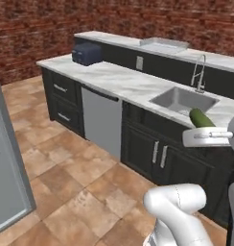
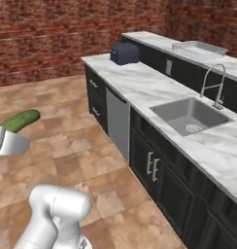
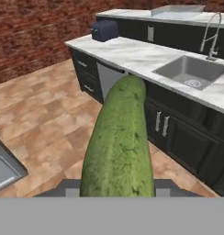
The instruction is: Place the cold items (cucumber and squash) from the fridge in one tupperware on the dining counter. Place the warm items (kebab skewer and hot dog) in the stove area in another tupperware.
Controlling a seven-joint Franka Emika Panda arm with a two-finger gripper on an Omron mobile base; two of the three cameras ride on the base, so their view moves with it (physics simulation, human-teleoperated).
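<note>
One cucumber [image 3: 118,142] is held in the tool [image 3: 117,186]; the left base view adds a fridge door [image 1: 8,168].

Dark toaster [image 1: 86,53] on marble counter [image 1: 119,79]; sink [image 1: 183,100] with faucet [image 1: 199,73].

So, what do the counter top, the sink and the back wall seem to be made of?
Counter top: looks like polished white marble, judging by its grey veins. Sink: probably brushed steel, an even matt grey basin with a drain. Wall: red brick, with mortar lines between courses. All is rendered, so these are only appearances.
</note>
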